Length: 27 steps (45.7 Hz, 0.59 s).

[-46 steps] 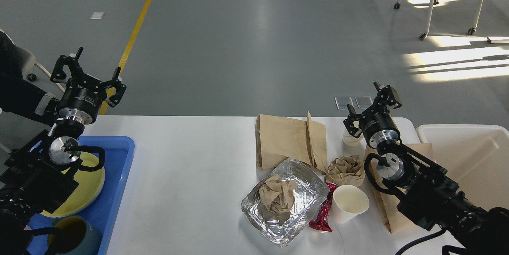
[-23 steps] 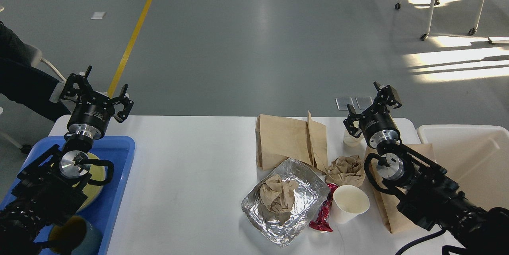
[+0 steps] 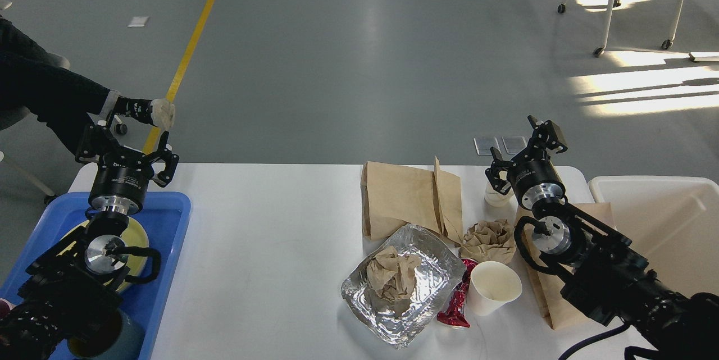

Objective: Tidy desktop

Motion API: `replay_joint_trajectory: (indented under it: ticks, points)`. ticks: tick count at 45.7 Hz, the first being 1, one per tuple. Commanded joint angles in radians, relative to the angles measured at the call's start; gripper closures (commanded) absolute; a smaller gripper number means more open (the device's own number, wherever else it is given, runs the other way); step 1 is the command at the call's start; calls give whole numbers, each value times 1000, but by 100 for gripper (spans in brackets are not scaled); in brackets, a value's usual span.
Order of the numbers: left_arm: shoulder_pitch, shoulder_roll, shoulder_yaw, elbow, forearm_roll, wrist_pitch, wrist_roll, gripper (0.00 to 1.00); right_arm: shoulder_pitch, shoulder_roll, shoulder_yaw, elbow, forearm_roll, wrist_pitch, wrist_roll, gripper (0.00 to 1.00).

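Note:
The white desktop [image 3: 269,247] fills the lower view. On its right half lie flat brown paper bags [image 3: 410,197], a foil tray [image 3: 401,292] holding crumpled brown paper, another brown paper ball [image 3: 487,239], a red wrapper [image 3: 456,304] and a white paper cup [image 3: 494,287]. My left gripper [image 3: 126,144] is open and empty above the far end of the blue tray [image 3: 168,247]. My right gripper [image 3: 525,146] is open and empty at the table's far right edge, above a small white cup [image 3: 494,197].
The blue tray holds a yellow plate [image 3: 137,236] and a dark teal mug [image 3: 121,340]. A cream plastic bin [image 3: 663,219] stands at the right. A brown bag [image 3: 547,304] lies under my right arm. A person's leg and shoe [image 3: 151,110] are beyond the table's left corner.
My left arm has drawn back and lowered, its gripper now over the tray's far edge. A person's leg has stretched further into view at the left, the shoe now showing. The right arm has not moved.

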Motion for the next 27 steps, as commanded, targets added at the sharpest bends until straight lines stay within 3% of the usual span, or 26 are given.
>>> replay_joint_trajectory:
  ticks: [1,27]
  points:
    - [0,-6,3,0,1,0,-26,3,0,0,0,0,0,0,0,0]
    - [0,-6,3,0,0,0,-26,3,0,0,0,0,0,0,0,0]
